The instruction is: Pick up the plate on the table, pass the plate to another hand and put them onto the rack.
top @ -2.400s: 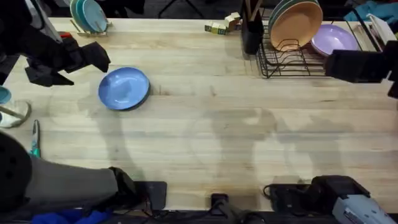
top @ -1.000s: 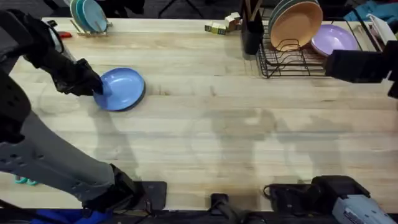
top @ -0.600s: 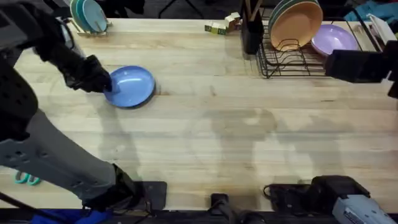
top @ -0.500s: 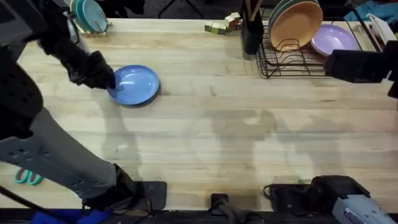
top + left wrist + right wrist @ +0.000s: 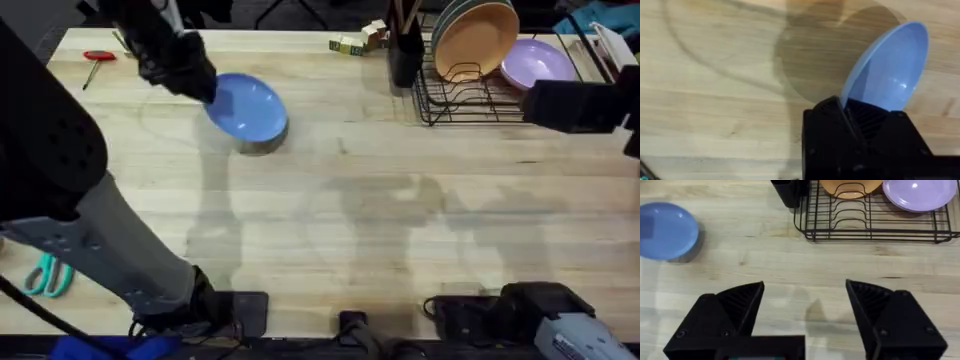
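Currently the left gripper (image 5: 203, 88) clamps the round light-blue plate (image 5: 247, 107) above the worktop's far-left area; handover requires the open right gripper (image 5: 805, 297).

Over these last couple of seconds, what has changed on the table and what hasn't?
The left pincer closed on the blue plate, lifted it off the table and carried it rightward, toward the rack. The right pincer stayed open and still; the orange plate and purple plate stayed put.

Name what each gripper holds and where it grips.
The left gripper holds the light-blue plate by its rim, lifted off the table. The right gripper is open, holding nothing.
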`<state>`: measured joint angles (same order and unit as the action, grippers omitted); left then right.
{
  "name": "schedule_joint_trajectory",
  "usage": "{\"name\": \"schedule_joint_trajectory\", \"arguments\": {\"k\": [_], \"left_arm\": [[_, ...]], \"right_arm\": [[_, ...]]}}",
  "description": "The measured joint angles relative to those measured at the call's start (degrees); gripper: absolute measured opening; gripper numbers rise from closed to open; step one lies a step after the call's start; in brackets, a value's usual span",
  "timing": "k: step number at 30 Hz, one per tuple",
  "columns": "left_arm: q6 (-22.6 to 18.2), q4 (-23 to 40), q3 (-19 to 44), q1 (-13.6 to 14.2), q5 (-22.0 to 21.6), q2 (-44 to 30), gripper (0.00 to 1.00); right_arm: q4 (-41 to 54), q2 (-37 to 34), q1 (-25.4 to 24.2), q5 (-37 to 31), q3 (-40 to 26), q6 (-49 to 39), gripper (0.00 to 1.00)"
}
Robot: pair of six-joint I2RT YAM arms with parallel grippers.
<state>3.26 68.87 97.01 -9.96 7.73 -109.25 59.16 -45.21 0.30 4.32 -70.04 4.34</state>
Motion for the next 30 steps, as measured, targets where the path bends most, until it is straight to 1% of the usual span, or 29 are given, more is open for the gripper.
{"name": "schedule_joint_trajectory", "arguments": {"k": [3,7,13,15,18,21,24,30], "left_arm": [[0.0,1.4,3.0,1.9,1.3,0.0,0.043],[0.0,2.7,6.2,3.3,4.4,0.0,0.043],[0.0,3.9,9.6,3.8,10.9,0.0,0.043],[0.0,3.8,10.0,3.8,13.4,0.0,0.043],[0.0,3.9,10.0,4.0,15.8,0.0,0.043],[0.0,3.9,10.0,4.6,17.1,0.5,0.043],[0.0,3.9,10.0,5.7,17.8,1.9,0.043],[0.0,4.0,10.0,9.4,18.6,6.6,0.043]], "right_arm": [[0.0,0.0,0.0,0.0,0.0,0.0,0.992],[0.0,0.0,0.0,0.0,0.0,0.0,0.992],[-0.2,0.0,0.0,0.3,0.0,0.3,0.992],[-0.2,0.0,0.0,1.3,0.0,1.1,0.992],[-0.3,0.0,0.0,2.4,0.0,3.0,0.992],[-0.3,-0.1,0.0,2.9,0.0,6.1,0.992],[-0.7,-0.7,0.0,3.5,0.0,10.4,0.992],[-4.3,-3.7,0.0,8.2,0.0,14.4,0.992]]}}
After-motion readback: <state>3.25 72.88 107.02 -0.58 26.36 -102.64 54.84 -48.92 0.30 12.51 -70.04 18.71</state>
